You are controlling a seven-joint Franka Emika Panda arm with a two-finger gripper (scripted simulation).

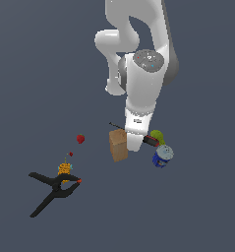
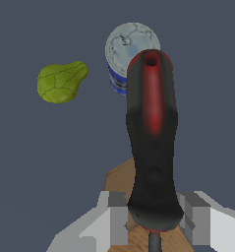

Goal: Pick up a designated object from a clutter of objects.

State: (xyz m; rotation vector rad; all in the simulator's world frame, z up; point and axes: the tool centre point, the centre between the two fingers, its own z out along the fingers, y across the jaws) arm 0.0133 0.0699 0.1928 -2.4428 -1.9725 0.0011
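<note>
The screwdriver [image 2: 152, 142], with a black handle marked in red and a thin dark shaft [image 1: 115, 125], lies between my gripper's fingers [image 2: 118, 216] in the wrist view. My gripper [image 2: 155, 219] is shut on the handle near the shaft end. In the exterior view my gripper [image 1: 137, 141] sits beside the brown box [image 1: 118, 145], and the handle [image 1: 151, 141] sticks out toward the green pear [image 1: 157, 135]. The shaft points past the box top toward the exterior view's left. The arm hides the middle of the screwdriver there.
A blue can [image 1: 163, 156] stands by the pear; both show in the wrist view, can [image 2: 129, 49] and pear [image 2: 60, 81]. The box [image 2: 120, 179] lies under the handle. A red strawberry [image 1: 80, 139], small orange object [image 1: 64, 170] and black clamp [image 1: 52, 192] lie at the exterior view's left.
</note>
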